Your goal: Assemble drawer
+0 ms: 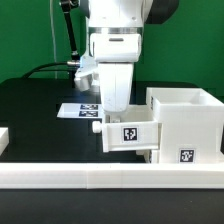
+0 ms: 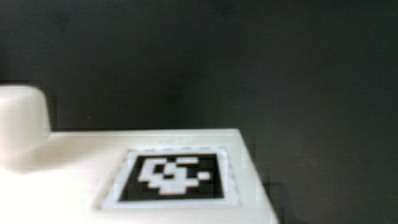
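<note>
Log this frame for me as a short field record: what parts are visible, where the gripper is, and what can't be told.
arm: over the table's middle, gripper down by the tray
tray: small white tray with a square tag on its front, partly out of the housing's side
housing: large open-topped white box, on the exterior view's right, tagged low on its front
marker board: flat tagged strip behind the gripper
rail: long low white rail across the front
wrist view: tagged white surface, blurred
gripper state: fingers hidden, cannot tell
</note>
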Controlling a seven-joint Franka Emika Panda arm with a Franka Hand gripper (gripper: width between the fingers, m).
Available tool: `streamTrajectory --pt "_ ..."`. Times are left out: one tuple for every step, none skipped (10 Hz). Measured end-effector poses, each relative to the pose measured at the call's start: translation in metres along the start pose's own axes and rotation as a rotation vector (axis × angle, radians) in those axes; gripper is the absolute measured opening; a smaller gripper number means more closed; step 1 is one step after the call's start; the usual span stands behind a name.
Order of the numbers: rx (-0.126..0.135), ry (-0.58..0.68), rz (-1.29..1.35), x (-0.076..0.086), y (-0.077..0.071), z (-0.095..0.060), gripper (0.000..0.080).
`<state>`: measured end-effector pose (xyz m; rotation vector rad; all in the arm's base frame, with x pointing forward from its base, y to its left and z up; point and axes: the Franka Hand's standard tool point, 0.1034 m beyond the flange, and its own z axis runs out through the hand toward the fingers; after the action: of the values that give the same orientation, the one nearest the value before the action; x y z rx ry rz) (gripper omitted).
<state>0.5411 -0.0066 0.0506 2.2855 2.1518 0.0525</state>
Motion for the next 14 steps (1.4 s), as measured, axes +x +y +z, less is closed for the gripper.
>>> streamTrajectory --pt "-0.002 0.000 -0.001 0.0004 0.0002 0.0000 0.0042" --pt "-0.003 0.000 -0.004 0.0024 0.0004 -0.0003 0.0042" --pt "-0.004 -0.002 -0.008 0.0052 0.0007 -0.0006 0.0042" --pt "-0.005 -0.007 -0.007 0.0053 0.0009 -0.0007 0.0042" --pt "-0.005 -0.008 0.005 0.0056 0.0007 -0.0006 0.0042" --pt "-0.005 -0.008 0.008 0.0057 0.0006 -0.0006 0.0042" --pt "-0.005 -0.008 0.005 0.0054 0.0007 -0.0003 0.0042" --pt "-0.005 -0.008 0.007 0.0047 0.0008 -0.0002 0.0042" --pt "-0.005 -0.008 0.007 0.0045 0.0008 -0.0002 0.0042" --pt "-0.005 -0.008 0.007 0.0044 0.0008 -0.0002 0.0042" --pt "-0.005 -0.009 -0.001 0.0048 0.0008 -0.0002 0.0042" --pt "-0.006 -0.013 -0.011 0.0046 0.0009 -0.0003 0.0042" --pt "-0.007 -0.022 -0.031 0.0048 0.0009 -0.0003 0.0042" --pt "-0.007 -0.032 -0.061 0.0074 0.0003 0.0005 0.0042"
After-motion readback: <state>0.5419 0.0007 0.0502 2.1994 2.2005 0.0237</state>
